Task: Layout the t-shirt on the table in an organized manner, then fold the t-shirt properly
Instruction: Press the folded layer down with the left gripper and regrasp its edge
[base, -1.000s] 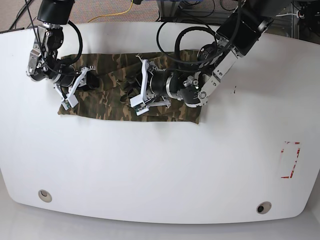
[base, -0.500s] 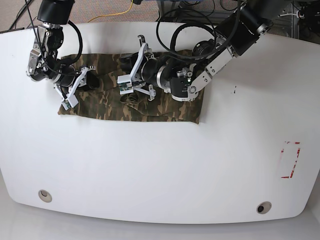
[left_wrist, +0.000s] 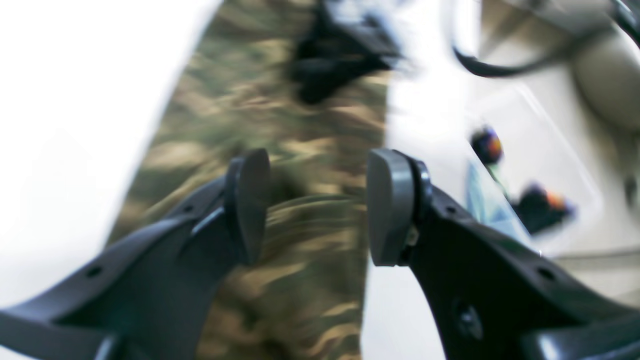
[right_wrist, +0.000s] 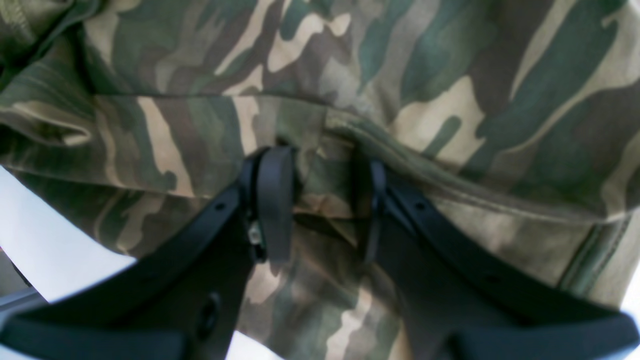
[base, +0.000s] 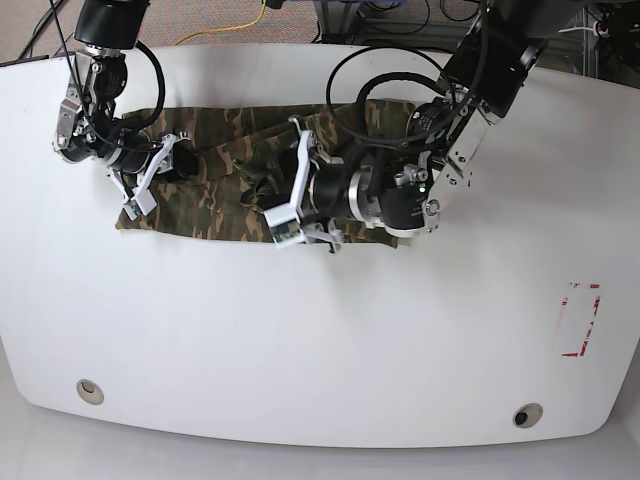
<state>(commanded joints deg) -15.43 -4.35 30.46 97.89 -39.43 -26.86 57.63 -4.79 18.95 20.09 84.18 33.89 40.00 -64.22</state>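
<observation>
The right gripper (right_wrist: 320, 205) has its fingers (right_wrist: 274, 200) pinched on a raised fold of the shirt (right_wrist: 350, 90), the camouflage cloth bunched between the pads. In the base view this gripper (base: 135, 195) sits at the shirt's left end, near the corner of the cloth. The left gripper (left_wrist: 317, 205) has its fingers (left_wrist: 390, 205) apart with nothing between them; blurred cloth and a strip of white table (left_wrist: 60, 125) lie below it. In the base view the left gripper (base: 290, 215) hangs over the shirt's near edge, and its bulky arm (base: 400, 190) covers much of the shirt's right half. The shirt (base: 215, 200) lies as a long folded band across the far part of the table (base: 300, 340). Well away from it, a red tape outline (base: 580, 320) marks the right side, and two grommet holes (base: 90, 389) sit near the front edge. Cables (base: 350, 60) loop above the far edge.
</observation>
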